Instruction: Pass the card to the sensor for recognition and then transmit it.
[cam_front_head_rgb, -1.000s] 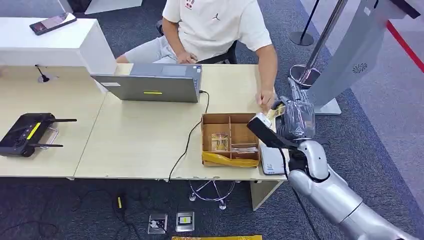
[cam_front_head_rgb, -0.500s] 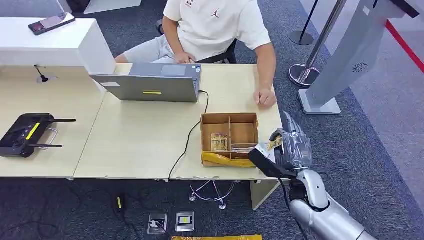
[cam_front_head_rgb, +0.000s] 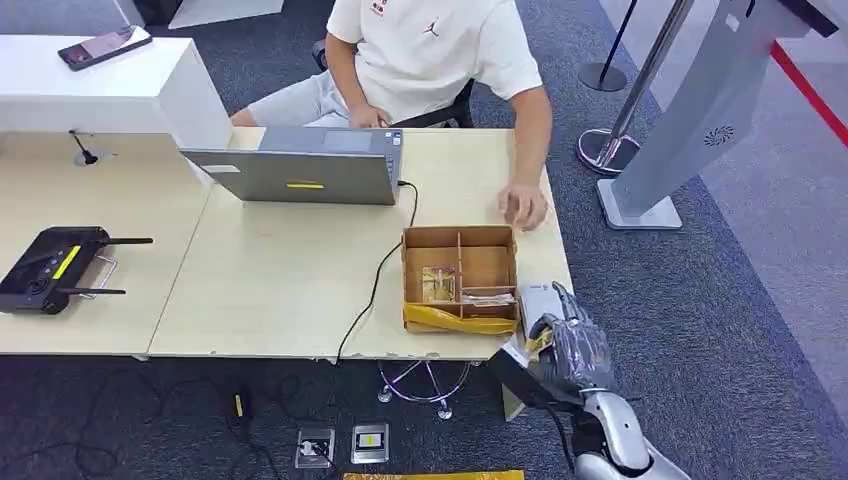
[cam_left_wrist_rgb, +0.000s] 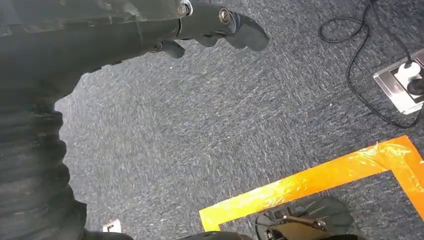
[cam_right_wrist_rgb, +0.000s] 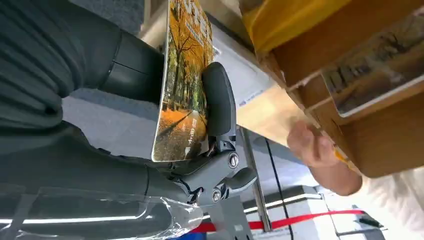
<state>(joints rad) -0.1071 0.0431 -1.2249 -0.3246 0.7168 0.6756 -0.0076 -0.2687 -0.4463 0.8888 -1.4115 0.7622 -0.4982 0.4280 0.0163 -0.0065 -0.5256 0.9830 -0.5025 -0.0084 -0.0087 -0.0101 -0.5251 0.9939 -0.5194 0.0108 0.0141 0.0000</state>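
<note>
My right hand (cam_front_head_rgb: 570, 352) is low by the table's front right corner and pinches the card (cam_front_head_rgb: 541, 340), a yellow edge in the head view. In the right wrist view the card (cam_right_wrist_rgb: 182, 85) shows an autumn tree picture, clamped between the thumb (cam_right_wrist_rgb: 218, 102) and the fingers behind it. The flat white sensor (cam_front_head_rgb: 540, 301) lies on the table just beyond the hand, right of the cardboard box (cam_front_head_rgb: 487, 238); it shows close beside the card as a sensor (cam_right_wrist_rgb: 239, 75). My left hand (cam_left_wrist_rgb: 210, 22) hangs over the carpet, holding nothing.
A person sits behind the table, one hand (cam_front_head_rgb: 523, 207) resting near the box's far right corner. A laptop (cam_front_head_rgb: 300, 172) and its cable (cam_front_head_rgb: 380, 270) lie mid-table, and a black controller (cam_front_head_rgb: 50, 268) at the left. A grey kiosk (cam_front_head_rgb: 690, 120) stands to the right.
My right hand has drawn back with the card from beside the person's hand, toward me, past the sensor to the table's front corner. The person's hand has shifted slightly left.
</note>
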